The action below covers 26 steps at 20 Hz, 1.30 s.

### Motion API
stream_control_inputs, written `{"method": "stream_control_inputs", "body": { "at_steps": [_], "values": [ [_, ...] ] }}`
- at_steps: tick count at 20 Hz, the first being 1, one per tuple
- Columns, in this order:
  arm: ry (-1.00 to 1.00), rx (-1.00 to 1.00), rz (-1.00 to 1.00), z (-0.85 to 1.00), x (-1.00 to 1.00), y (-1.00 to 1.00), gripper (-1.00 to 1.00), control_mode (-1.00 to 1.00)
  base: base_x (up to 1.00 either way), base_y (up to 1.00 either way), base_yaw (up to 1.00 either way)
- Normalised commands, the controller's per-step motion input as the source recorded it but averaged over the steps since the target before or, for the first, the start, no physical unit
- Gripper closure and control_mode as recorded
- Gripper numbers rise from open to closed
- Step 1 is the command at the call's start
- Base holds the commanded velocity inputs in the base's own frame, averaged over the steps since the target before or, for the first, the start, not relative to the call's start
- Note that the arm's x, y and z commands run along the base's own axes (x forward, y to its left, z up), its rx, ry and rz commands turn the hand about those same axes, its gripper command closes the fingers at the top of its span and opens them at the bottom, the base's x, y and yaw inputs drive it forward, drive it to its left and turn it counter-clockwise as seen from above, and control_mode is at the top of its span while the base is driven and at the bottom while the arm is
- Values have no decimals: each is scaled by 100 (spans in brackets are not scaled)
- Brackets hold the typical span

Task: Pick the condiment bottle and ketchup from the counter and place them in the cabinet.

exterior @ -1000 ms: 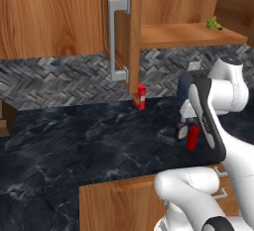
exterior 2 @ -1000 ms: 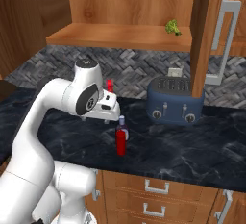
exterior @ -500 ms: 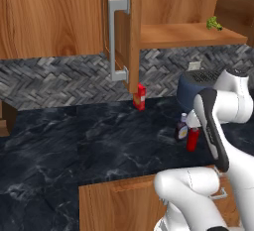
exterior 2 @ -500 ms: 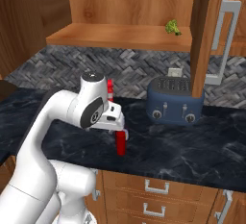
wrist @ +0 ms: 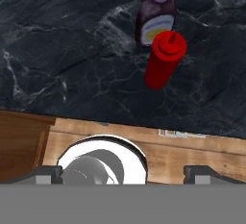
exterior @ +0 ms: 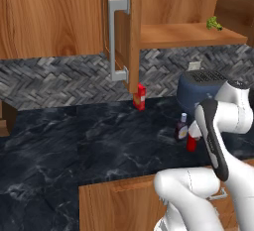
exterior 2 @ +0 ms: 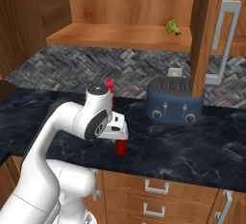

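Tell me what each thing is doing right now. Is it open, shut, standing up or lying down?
Slim all-red ketchup squeeze bottle: upright on the black marble counter, not held.
Small dark condiment bottle with pale label: upright, right beside the ketchup.
Brown wooden wall cabinet: door open, shelf showing.
Robot gripper: open, holding nothing, above the bottles.
Dark blue toaster: upright at the back.
Small red carton: upright by the wall.

Two base cameras look forward and down from behind the arm, left and right, sharing the counter (exterior: 74,145), toaster (exterior 2: 175,102) and open cabinet (exterior: 193,34). The hand camera looks steeply down, close over the counter's front edge.
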Motion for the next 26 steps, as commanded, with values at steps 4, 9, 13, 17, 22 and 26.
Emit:
{"method": "stream_control_inputs", "body": {
  "at_steps": [4,9,13,17,22,26],
  "values": [
    [-1,0,4,-28,0,-13,-100,-100,0,0,0],
    [-4,0,4,-28,0,-15,-100,-100,0,0,0],
    [-7,0,7,-26,8,-10,-100,-100,0,0,0],
    [-6,0,8,-21,24,-1,-100,-100,0,0,0],
    [0,0,3,-10,33,0,-100,-100,0,0,0],
    [0,0,0,-9,37,-4,-100,-100,0,0,0]
  ]
}}
